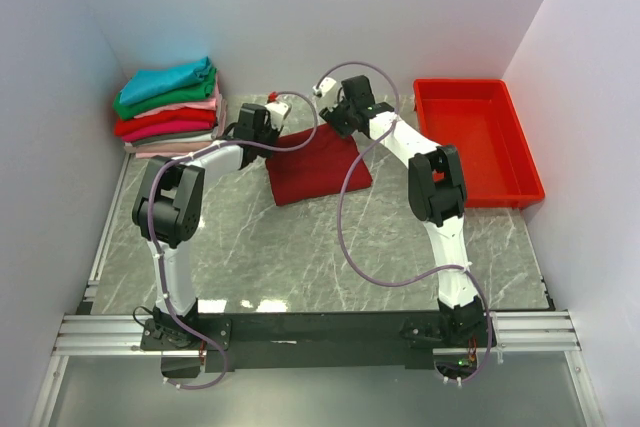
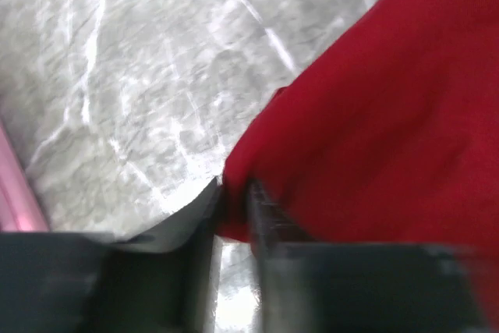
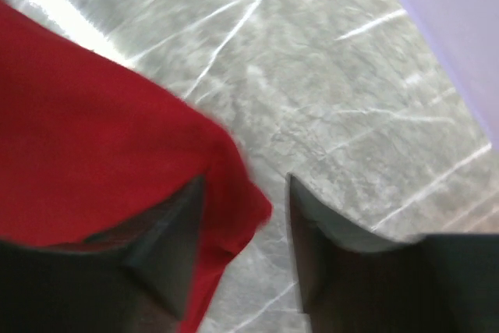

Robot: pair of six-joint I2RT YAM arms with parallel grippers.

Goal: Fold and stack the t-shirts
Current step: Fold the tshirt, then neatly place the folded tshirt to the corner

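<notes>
Left gripper (image 2: 234, 185): jaws almost together, at a corner of the dark red t-shirt (image 2: 374, 115).
Right gripper (image 3: 245, 181): jaws apart, the shirt's edge lying between them.
Dark red t-shirt: folded on the marble table (image 1: 300, 247), between both grippers.
Stack of folded t-shirts (image 1: 170, 107): far left corner.
Red tray (image 1: 478, 84): far right.

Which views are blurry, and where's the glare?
Top external: sharp, evenly lit, bright glare patches at the marble table's front edge, left of centre. Left wrist: blurred throughout, with soft edges on the dark red t-shirt, a smeared left end effector, and a bright glare patch between its fingers. Right wrist: blurred too, with a glare streak at top left.
</notes>
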